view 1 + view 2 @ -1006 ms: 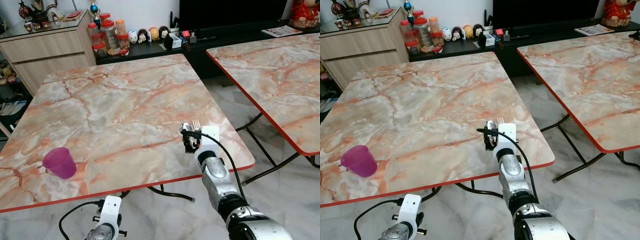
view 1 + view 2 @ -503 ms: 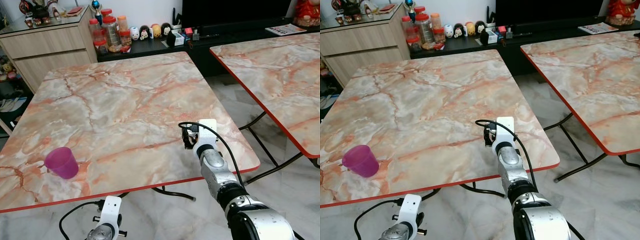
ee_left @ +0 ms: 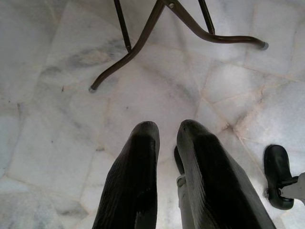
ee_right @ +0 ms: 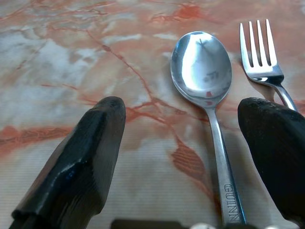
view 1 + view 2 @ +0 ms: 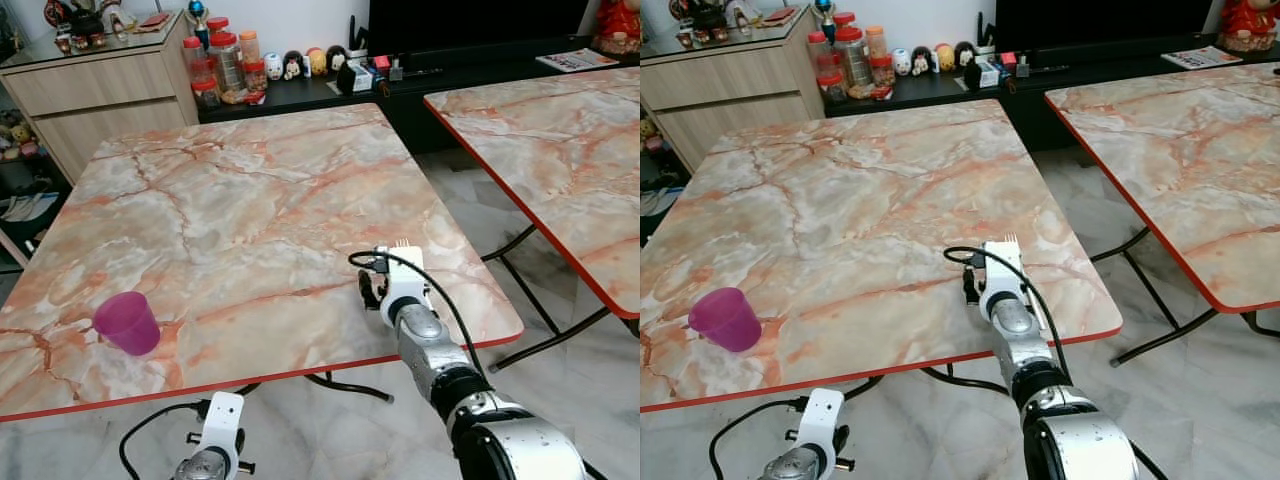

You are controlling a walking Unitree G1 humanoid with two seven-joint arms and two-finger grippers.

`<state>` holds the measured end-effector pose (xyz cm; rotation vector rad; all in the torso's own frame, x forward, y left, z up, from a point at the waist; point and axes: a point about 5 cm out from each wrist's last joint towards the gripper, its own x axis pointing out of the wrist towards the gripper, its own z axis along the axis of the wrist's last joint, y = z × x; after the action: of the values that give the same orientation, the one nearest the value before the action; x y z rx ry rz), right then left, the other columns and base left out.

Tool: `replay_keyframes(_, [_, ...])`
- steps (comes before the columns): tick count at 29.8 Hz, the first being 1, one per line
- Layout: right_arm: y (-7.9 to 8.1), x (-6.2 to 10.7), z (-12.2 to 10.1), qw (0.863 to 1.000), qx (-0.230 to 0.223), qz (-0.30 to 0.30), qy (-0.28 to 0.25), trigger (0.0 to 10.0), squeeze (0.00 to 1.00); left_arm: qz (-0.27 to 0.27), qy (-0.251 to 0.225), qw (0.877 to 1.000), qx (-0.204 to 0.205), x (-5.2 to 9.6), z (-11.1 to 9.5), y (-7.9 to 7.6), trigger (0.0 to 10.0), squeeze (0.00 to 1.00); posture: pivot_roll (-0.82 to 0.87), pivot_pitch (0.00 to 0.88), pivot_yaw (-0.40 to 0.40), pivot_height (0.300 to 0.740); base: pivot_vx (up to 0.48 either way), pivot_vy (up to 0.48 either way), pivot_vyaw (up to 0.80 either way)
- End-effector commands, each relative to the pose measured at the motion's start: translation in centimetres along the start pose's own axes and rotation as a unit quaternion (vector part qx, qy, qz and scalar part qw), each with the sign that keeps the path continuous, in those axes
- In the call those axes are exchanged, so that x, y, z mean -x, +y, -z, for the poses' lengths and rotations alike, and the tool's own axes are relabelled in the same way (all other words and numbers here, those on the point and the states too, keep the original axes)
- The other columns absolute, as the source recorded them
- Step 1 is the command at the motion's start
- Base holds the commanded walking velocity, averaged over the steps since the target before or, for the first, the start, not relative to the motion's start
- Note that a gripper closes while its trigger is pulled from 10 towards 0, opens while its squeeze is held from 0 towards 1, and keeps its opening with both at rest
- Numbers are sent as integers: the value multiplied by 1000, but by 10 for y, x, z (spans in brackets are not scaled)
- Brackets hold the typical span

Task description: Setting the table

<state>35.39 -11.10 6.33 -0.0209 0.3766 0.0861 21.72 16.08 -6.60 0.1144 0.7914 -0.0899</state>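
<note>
A silver spoon (image 4: 202, 67) and a silver fork (image 4: 259, 52) lie side by side on the marble table (image 5: 240, 200), near its front right corner. My right gripper (image 4: 183, 107) rests low over the table, open, with only the spoon's handle running back between its fingers (image 4: 81, 162). In the left eye view the fork's tines (image 5: 402, 243) poke out past the right gripper (image 5: 385, 275). A purple cup (image 5: 127, 323) stands upright at the front left of the table. My left gripper (image 3: 167, 131) hangs below the table edge, shut on nothing.
A second marble table (image 5: 560, 130) stands to the right across a strip of floor. A wooden cabinet (image 5: 100, 90) and a low black bench with jars (image 5: 225, 65) line the far wall. Metal table legs (image 3: 143, 43) cross the tiled floor.
The right gripper, which was already open above the table, has come down slightly; the cutlery still lies flat on the table. The camera has shifted slightly.
</note>
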Motion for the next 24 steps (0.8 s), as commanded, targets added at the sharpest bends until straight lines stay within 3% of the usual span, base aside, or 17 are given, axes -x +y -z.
replay_keyframes(1, [3,-1,-2,1000,1,1,4,10000,0,0,9,1000,-1,0,2,2,10000,0,-48,0,76,740,0,0,0])
replay_keyframes(8, [-3,-1,-3,1000,-1,28,4,10000,0,2,9,1000,-1,0,2,2,10000,0,-48,0,77,740,0,0,0])
replay_keyframes(20, [-1,0,5,999,2,23,25,10000,0,3,10,1000,-2,1,3,2,10000,0,-46,0,76,740,0,0,0])
replay_keyframes(23, [-1,0,6,999,0,21,29,8235,0,3,11,1000,-2,1,3,2,10000,0,-46,0,76,740,0,0,0])
replay_keyframes(24, [-1,0,6,999,0,21,31,7176,0,4,11,1000,-2,1,3,1,10000,0,-46,0,76,740,0,0,0])
